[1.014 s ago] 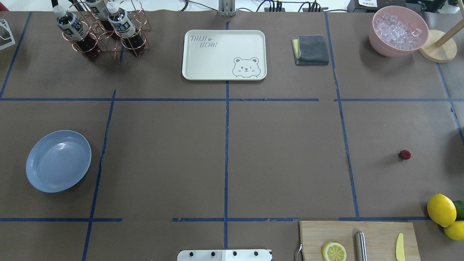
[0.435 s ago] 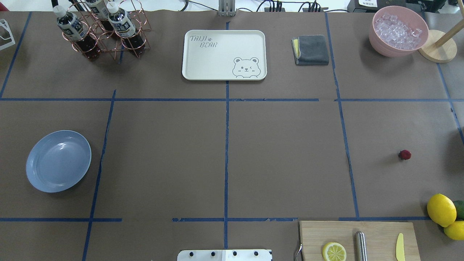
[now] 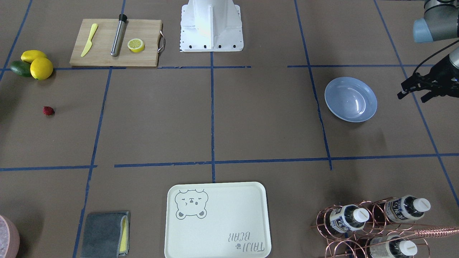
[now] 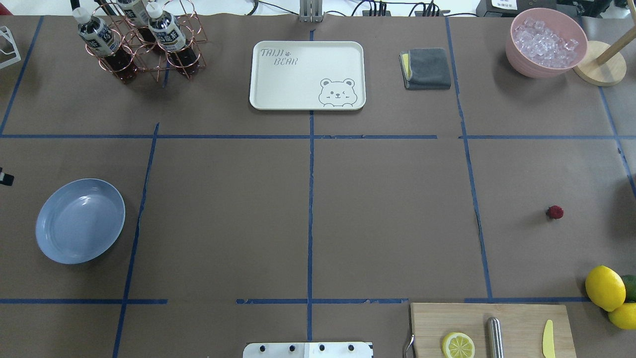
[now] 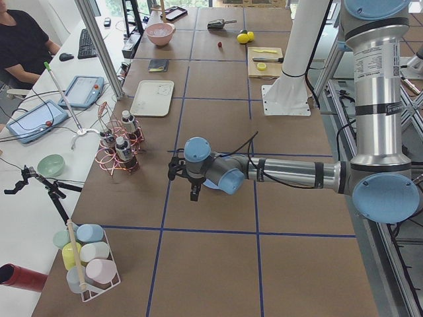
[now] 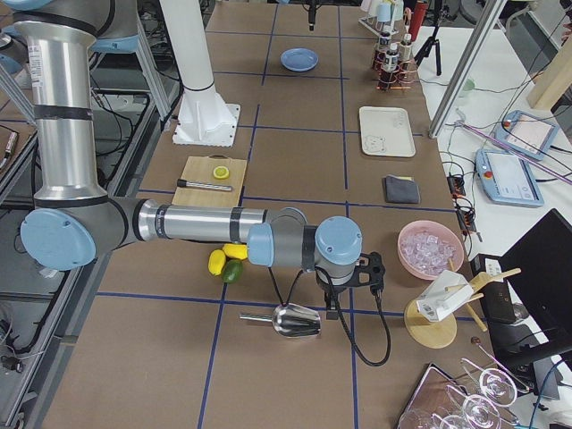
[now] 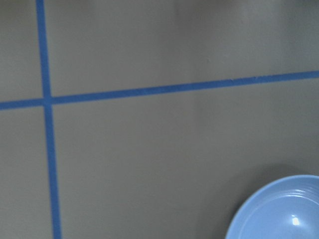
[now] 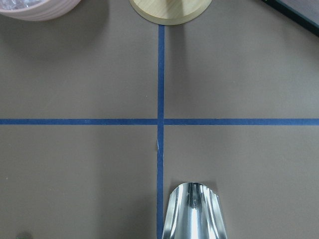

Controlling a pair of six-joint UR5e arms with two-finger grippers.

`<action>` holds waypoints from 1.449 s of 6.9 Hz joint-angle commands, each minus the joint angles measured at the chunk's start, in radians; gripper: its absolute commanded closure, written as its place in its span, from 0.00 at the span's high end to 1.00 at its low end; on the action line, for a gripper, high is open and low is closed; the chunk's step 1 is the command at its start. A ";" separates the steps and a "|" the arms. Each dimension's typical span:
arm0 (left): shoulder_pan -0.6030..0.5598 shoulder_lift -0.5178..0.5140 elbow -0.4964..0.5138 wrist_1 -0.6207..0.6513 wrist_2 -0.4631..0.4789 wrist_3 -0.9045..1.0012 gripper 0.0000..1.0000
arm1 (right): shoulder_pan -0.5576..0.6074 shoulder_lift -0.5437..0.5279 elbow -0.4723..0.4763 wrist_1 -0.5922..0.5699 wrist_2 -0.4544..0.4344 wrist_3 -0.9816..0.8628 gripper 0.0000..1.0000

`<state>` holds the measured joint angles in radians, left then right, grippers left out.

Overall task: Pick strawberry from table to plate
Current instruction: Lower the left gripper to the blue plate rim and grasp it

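The strawberry, small and dark red, lies alone on the table at its right side. Far to the left sits the pale blue plate, with nothing in it. My left gripper hovers open beyond the plate's outer side; only its tip shows at the overhead view's left edge. The left wrist view catches the plate's rim. My right gripper shows only in the exterior right view, near the table's end, and it is open.
A cutting board with a lemon half, a metal rod and a yellow knife lies near the strawberry, with lemons beside it. A metal scoop lies under my right wrist. Bear tray, grey cloth, ice bowl and bottle rack line the far edge.
The tip of my left gripper has come into the overhead view at its left edge, above the plate. The strawberry and the plate have not moved.
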<state>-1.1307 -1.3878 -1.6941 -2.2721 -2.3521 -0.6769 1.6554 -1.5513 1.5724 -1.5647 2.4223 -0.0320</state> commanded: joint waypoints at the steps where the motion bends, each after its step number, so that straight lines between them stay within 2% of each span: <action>1: 0.188 0.039 0.016 -0.190 0.116 -0.255 1.00 | 0.000 0.008 0.008 0.000 0.001 0.003 1.00; 2: 0.215 0.039 0.039 -0.210 0.152 -0.259 1.00 | 0.000 0.010 0.008 0.002 0.000 0.003 1.00; 5: 0.242 0.033 0.065 -0.219 0.159 -0.260 0.76 | 0.000 0.008 0.011 0.000 0.001 0.000 1.00; 7: 0.259 0.026 0.077 -0.219 0.159 -0.260 0.70 | 0.000 0.013 0.021 0.002 0.003 0.001 1.00; 8: 0.264 0.026 0.079 -0.219 0.159 -0.260 0.54 | -0.002 0.013 0.031 0.002 0.001 0.001 1.00; 10: 0.264 0.024 0.079 -0.218 0.159 -0.260 0.11 | -0.002 0.014 0.037 0.002 0.001 0.006 1.00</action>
<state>-0.8671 -1.3629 -1.6160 -2.4902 -2.1936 -0.9372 1.6545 -1.5382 1.6057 -1.5632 2.4238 -0.0290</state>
